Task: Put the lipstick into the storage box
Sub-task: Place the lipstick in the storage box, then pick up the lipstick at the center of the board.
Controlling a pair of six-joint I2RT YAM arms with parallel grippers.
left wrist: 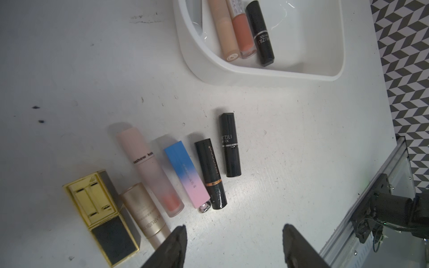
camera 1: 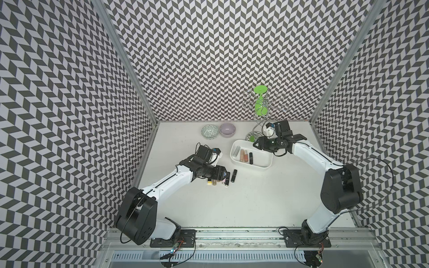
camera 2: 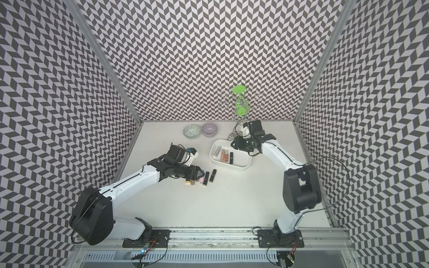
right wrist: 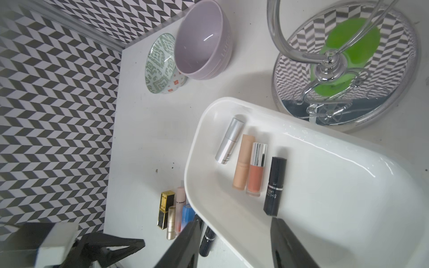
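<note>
Left wrist view: storage box (left wrist: 192,60) is cut off; "UZILI" is partly read on a black lipstick (left wrist: 229,145) ahead of the spread, empty left tool (left wrist: 234,228); right tool (right wrist: 235,221) is spread too.

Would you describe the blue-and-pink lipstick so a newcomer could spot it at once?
Find the white storage box; a row of lipsticks lies outside it. The blue-and-pink lipstick lies between a pale pink tube and a black stick, and alone fades from blue to pink.

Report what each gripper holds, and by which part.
Nothing is held. The left gripper is open above the loose lipsticks; the right gripper is open over the storage box, jaws empty.
</note>
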